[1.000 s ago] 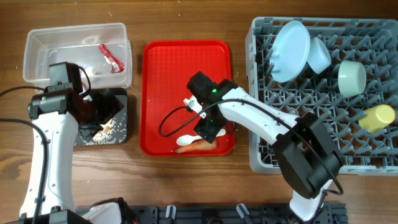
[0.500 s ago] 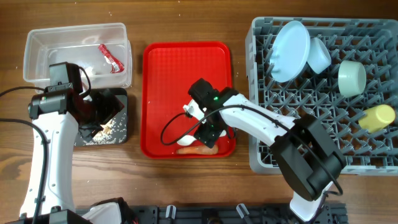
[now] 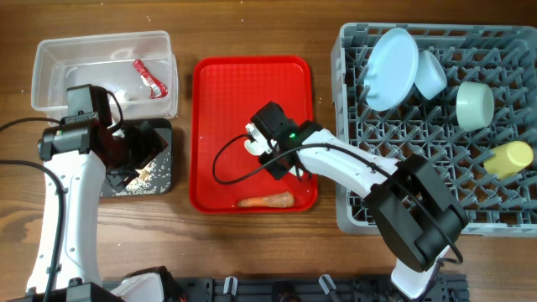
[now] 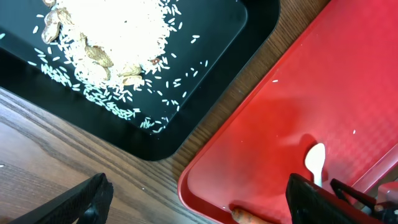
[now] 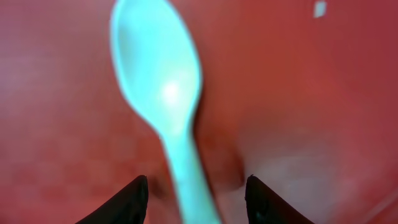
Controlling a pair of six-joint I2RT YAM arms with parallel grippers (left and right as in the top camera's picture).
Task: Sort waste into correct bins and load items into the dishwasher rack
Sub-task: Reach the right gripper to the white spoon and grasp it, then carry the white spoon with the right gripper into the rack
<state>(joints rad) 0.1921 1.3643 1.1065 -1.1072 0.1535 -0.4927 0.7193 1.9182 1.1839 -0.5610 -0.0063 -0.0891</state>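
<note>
My right gripper [image 3: 260, 144] is closing on the white plastic spoon [image 3: 250, 137], which lies on the flat red tray [image 3: 222, 92]. In the right wrist view the spoon [image 5: 158, 81] runs up from between the fingertips [image 5: 196, 198]. The orange carrot piece [image 3: 267, 200] lies at the red tray's front edge. My left gripper [image 3: 126, 153] is open and empty over the black tray [image 3: 161, 183], which holds the pale crumbs [image 4: 106, 37]. The red wrapper [image 3: 149, 75] lies in the clear tub [image 3: 50, 59]. The grey rack [image 3: 419, 143] holds the plate [image 3: 392, 67], two bowls [image 3: 430, 74] [image 3: 475, 104] and the yellow cup [image 3: 512, 158].
The left wrist view shows the black tray's corner [image 4: 236, 37], bare wood, the red tray's corner [image 4: 348, 93], the spoon [image 4: 315, 162] and the carrot's tip [image 4: 245, 218]. A black cable loops from the right arm over the red tray [image 3: 220, 168].
My right gripper has begun to close on the spoon in the red tray. The carrot stays put. The left arm has not moved.
</note>
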